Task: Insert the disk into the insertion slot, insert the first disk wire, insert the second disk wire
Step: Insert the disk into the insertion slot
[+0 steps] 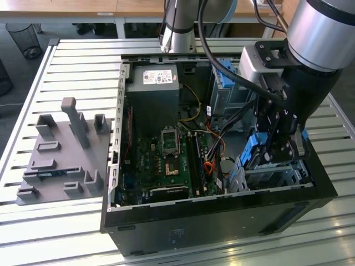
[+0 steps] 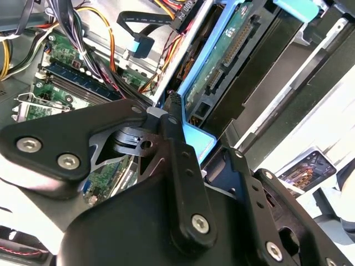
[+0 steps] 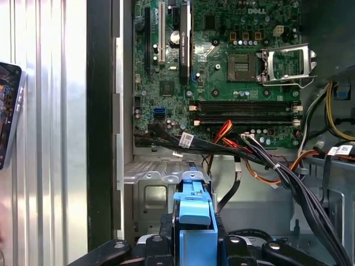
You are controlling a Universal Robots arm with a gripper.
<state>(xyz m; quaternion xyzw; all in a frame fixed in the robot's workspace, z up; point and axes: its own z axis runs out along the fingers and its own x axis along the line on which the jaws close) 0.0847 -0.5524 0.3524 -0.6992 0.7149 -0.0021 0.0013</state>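
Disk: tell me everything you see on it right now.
The disk is a flat drive in a bright blue plastic frame. The second wrist view shows its green circuit-board face with a dark connector strip. It stands on edge, gripped by the claw on the blue frame, just over the silver drive cage at the exterior view's right end of the case. Whether it has entered the cage cannot be told.
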